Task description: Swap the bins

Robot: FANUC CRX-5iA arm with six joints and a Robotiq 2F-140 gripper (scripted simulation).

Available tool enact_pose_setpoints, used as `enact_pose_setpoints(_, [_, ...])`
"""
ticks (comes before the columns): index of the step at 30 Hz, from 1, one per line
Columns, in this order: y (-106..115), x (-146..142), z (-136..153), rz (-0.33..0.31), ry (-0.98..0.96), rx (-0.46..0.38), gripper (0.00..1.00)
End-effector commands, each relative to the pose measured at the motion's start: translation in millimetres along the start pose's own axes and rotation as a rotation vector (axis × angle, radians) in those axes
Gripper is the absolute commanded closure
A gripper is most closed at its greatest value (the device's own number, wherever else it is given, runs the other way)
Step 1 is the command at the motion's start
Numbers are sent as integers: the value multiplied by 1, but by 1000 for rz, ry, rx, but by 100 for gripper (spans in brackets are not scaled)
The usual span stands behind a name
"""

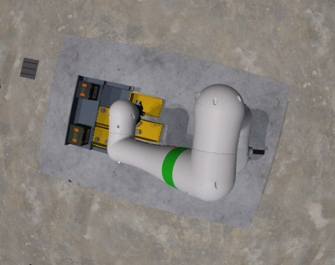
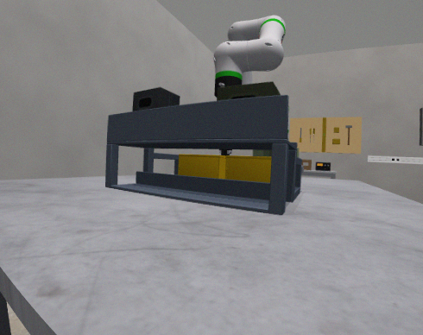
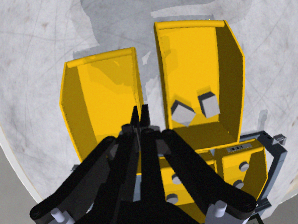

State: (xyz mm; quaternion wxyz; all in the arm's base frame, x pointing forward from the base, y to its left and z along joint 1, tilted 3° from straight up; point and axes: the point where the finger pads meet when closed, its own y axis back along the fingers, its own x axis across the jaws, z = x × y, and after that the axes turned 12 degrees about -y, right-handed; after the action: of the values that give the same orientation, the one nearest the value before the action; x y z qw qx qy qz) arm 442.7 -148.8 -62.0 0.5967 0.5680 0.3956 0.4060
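Two yellow open bins stand side by side on the table in front of the shelf (image 1: 90, 109). The empty bin (image 3: 100, 103) is on the left in the wrist view and shows from above (image 1: 150, 105). The bin with grey parts (image 3: 196, 76) is on the right and also shows from above (image 1: 150, 131). My gripper (image 3: 142, 114) points down between them. Its fingers are pinched on the empty bin's side wall, the one next to the parts bin. From above the arm's wrist hides most of the gripper. Seen through the shelf (image 2: 196, 129), both bins (image 2: 224, 168) sit on the table.
Other yellow bins (image 3: 220, 176) with parts sit in the shelf, sticking out past the top board (image 1: 100, 128). An olive box (image 1: 79, 134) and a dark box (image 1: 87, 90) rest on the shelf top. The shelf's left part (image 2: 161, 168) shows no bin.
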Motion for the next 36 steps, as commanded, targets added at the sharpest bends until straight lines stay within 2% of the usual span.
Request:
enact_pose_setpoints(1, [1,0,1,0,0,-1,90])
enact_pose_setpoints(28, [1,0,1,0,0,-1,90])
enact_pose_setpoints(36, [7,0,1,0,0,-1,90])
